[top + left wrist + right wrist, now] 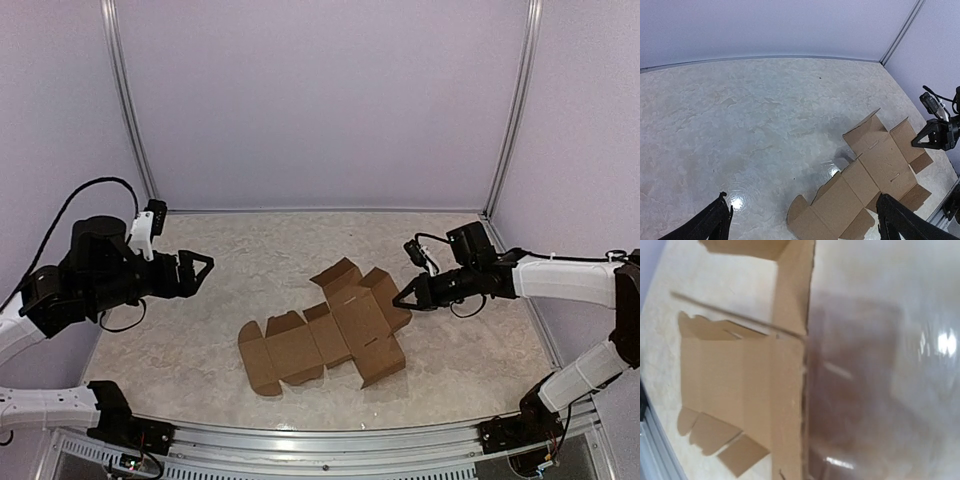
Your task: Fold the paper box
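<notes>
Paper box (330, 335) unfolded on table (190, 350); left pincer (203, 275) wide open; right pincer (401, 299) closed at flap edge

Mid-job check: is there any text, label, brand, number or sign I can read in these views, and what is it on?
None: no readable text shows in any of the three views.
Paper box: plain brown cardboard, no print or label on the faces that show.
Table: marbled surface, no markings.
Left arm's base: small parts here are too small to tell whether any carry lettering.
</notes>
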Motion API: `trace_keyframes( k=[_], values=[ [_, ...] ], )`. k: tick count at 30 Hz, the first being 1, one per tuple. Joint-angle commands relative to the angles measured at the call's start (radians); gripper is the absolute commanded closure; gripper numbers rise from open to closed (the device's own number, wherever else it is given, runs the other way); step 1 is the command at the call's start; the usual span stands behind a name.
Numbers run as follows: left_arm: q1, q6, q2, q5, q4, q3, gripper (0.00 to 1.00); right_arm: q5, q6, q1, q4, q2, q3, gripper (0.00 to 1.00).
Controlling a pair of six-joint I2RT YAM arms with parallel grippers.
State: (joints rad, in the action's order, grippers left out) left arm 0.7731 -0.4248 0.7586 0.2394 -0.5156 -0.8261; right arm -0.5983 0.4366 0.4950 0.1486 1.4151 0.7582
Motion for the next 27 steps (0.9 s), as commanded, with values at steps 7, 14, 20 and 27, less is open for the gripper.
trace_keyframes(
  k=[7,14,20,27],
  values=[
    [0.003,0.033,0.001,0.015,-0.049,-0.065,0.01,0.142,-0.359,0.096,0.296,-0.007,0.281,1.0],
    [0.008,0.075,0.001,-0.019,-0.008,-0.021,0.01,0.206,-0.632,0.115,0.511,0.099,0.492,1.0],
    [0.014,0.095,0.037,-0.027,0.009,-0.004,0.01,0.26,-0.825,0.14,0.69,0.233,0.679,1.0],
    [0.024,0.054,0.088,-0.017,0.062,0.027,0.01,0.265,-0.966,0.181,0.82,0.4,0.882,1.0]
  ],
)
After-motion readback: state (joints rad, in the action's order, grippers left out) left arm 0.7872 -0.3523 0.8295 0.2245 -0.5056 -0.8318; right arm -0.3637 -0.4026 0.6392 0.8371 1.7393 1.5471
